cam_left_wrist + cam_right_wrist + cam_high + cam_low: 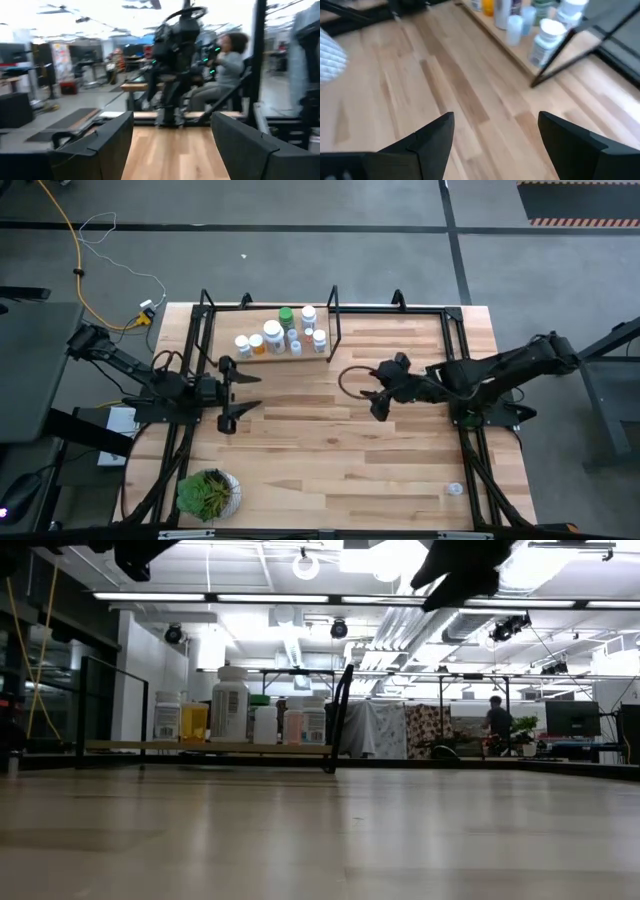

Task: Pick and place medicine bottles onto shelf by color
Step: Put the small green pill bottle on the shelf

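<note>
On the counter (350,440) we see the shelf (262,358) at eleven o'clock already carrying the medicine bottles (282,336), so we judge the sorting nearly finished; one small bottle-like thing (454,489) at five o'clock may remain. Our left tool (229,395) and right tool (373,391) both hover wide and empty. The low view shows a yellow-orange bottle (194,722) and a person (496,720) far behind.

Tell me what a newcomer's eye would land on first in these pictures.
First, the cluster of medicine bottles, mostly white with one green and one orange, standing together on the shelf at the table's far edge. Next, the two dark arms: the left gripper and the right gripper hang open and empty over bare wood. A potted plant sits at the near left corner.
</note>
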`<state>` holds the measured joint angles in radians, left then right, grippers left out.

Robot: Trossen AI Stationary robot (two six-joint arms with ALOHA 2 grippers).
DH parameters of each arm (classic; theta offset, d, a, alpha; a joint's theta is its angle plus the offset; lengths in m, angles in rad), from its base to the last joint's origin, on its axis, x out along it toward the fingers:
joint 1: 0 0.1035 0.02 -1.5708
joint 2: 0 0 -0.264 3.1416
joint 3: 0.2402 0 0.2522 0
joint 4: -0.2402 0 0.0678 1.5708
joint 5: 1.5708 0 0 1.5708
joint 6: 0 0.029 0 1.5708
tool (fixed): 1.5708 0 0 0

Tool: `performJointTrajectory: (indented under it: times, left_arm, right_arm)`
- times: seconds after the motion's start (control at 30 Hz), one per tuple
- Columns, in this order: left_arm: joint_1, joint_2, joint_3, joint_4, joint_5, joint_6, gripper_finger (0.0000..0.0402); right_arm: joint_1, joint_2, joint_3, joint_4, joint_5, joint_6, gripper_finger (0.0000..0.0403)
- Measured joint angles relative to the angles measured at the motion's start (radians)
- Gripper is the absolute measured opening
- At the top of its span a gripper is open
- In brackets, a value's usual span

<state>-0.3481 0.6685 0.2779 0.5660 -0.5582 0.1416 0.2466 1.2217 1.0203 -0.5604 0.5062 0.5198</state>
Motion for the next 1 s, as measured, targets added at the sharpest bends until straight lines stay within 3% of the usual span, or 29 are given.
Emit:
performJointTrajectory:
  times: [0.07,0.13,0.27,0.43,0.73,1.0]
  left_arm:
    - [0.000,0.000,0.000,-0.003,-0.030,0.001,0.0257]
    - [0.000,0.000,0.000,-0.002,-0.038,0.002,0.0257]
    - [0.000,0.000,0.000,0.002,-0.040,0.022,0.0257]
    - [0.000,0.000,0.000,0.000,-0.041,-0.003,0.0257]
    - [0.000,0.000,0.000,-0.002,-0.041,-0.008,0.0257]
    - [0.000,0.000,0.000,-0.002,-0.041,-0.008,0.0257]
  right_arm:
    - [0.023,0.009,0.039,-0.086,0.018,0.028,0.0279]
    - [0.036,0.011,0.070,-0.199,-0.036,0.095,0.0279]
    - [0.068,0.011,0.113,-0.451,-0.236,0.398,0.0279]
    - [0.190,0.018,0.112,-0.669,-0.491,0.801,0.0279]
    - [0.498,0.136,0.111,-0.669,-0.759,1.357,0.0279]
    - [0.623,0.318,0.111,-0.609,-0.880,1.499,0.0279]
